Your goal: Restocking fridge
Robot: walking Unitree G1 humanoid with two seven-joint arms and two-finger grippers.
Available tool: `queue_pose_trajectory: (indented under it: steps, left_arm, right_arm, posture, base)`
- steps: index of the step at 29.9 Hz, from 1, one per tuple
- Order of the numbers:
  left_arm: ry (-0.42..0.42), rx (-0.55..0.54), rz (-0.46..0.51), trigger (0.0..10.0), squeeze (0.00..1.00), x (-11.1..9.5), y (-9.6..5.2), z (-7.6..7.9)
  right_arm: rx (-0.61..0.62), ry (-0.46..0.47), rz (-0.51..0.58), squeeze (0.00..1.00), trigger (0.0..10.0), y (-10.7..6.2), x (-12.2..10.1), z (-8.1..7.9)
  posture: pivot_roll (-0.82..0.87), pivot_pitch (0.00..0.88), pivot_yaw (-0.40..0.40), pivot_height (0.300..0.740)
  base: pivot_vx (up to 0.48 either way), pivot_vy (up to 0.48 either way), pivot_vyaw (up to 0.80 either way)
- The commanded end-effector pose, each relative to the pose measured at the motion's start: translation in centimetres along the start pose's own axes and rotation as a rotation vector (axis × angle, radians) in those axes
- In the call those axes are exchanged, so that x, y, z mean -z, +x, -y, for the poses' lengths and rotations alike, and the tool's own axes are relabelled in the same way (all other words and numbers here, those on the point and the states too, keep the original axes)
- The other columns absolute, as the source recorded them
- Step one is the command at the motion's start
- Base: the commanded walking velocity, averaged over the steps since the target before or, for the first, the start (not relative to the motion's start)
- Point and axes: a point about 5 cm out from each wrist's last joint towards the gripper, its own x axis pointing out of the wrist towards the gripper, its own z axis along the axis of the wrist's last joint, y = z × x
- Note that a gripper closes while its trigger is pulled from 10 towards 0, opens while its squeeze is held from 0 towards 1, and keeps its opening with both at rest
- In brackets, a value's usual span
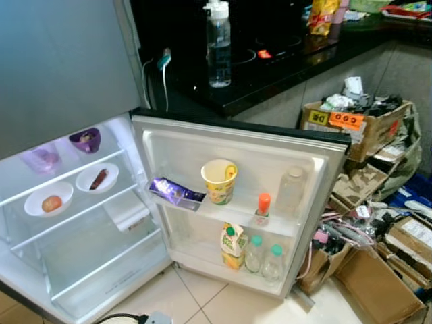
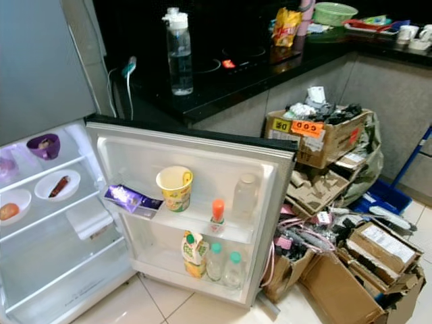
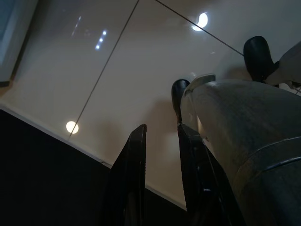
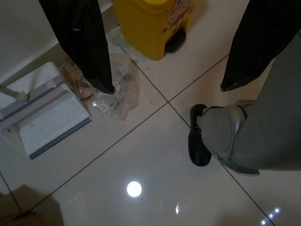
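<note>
Nearest you, both arms hang idle over the glossy cream floor tiles [image 4: 141, 155]. The left gripper [image 3: 160, 136] points down at the tiles with its long black jaws narrow, a slim gap between them, holding nothing. The right gripper [image 4: 164, 75] has its jaws wide apart, also holding nothing; beyond them you see a crumpled clear plastic wrapper [image 4: 115, 89] on the tiles and a yellow plastic bin [image 4: 153, 23] farther on.

In the head view, the open fridge door [image 1: 236, 202] stands at 6 o'clock. Its lower rack carries a yellow juice carton [image 1: 233, 246] and two clear bottles with green caps [image 1: 264, 256]. The upper rack holds, from 9 toward 3 o'clock, a shiny purple foil packet [image 1: 174, 192] lying tilted, a yellow paper cup [image 1: 219, 181] upright, a small orange-capped bottle [image 1: 262, 209] and a translucent plastic jar [image 1: 290, 191].

At 8 o'clock the lit fridge interior [image 1: 81, 229] shows glass shelves with two white bowls [image 1: 48, 199], and above them a purple bowl [image 1: 85, 140] and a pale lilac cup [image 1: 40, 160].

At 3 to 4 o'clock, open cardboard boxes [image 1: 351, 125] of clutter crowd the floor.

Farthest, at 12 o'clock, a tall clear water bottle [image 1: 218, 44] stands on the black polished counter [image 1: 270, 74].
</note>
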Motion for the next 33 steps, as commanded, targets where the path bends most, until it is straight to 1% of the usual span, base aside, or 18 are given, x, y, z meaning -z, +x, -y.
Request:
queue_pose_trajectory:
  steps: [1, 5, 21, 26, 30, 33]
  left_arm:
    - [0.000, 0.021, -0.014, 10.0, 0.00, 0.42, -0.02, 0.32]
    - [-0.002, 0.044, -0.017, 10.0, 0.00, 0.39, 0.01, 0.50]
    - [-0.005, 0.039, -0.003, 10.0, 0.00, 0.04, 0.06, 0.44]
    - [-0.011, 0.016, -0.010, 10.0, 0.00, 0.13, 0.03, 0.21]
    - [-0.012, 0.022, -0.006, 10.0, 0.00, 0.15, 0.01, 0.22]
    - [-0.007, 0.015, -0.011, 10.0, 0.00, 0.24, -0.01, 0.17]
  right_arm:
    - [-0.004, 0.000, -0.002, 0.00, 10.0, 0.02, 0.07, -0.26]
    - [-0.005, 0.000, -0.003, 0.00, 10.0, 0.03, 0.07, -0.31]
    - [-0.006, 0.004, -0.005, 0.00, 10.0, 0.04, 0.12, -0.42]
    - [-0.007, 0.001, -0.007, 0.00, 10.0, 0.04, 0.20, -0.45]
    - [-0.007, -0.005, -0.007, 0.00, 10.0, 0.02, 0.24, -0.41]
    - [-0.014, -0.018, 0.012, 0.00, 10.0, 0.01, 0.06, -0.35]
  posture:
    - [-0.05, 0.000, -0.007, 0.740]
    - [-0.05, 0.000, -0.005, 0.740]
    - [-0.05, 0.000, -0.001, 0.740]
    - [-0.05, 0.000, 0.001, 0.740]
    - [-0.05, 0.000, 0.000, 0.740]
    - [-0.05, 0.000, -0.002, 0.740]
  base:
    - [0.000, 0.000, 0.00]
    - [0.000, -0.442, 0.00]
    - [0.000, -0.443, 0.00]
    - [0.000, 0.000, 0.00]
    - [0.000, 0.000, 0.00]
    - [0.000, 0.000, 0.00]
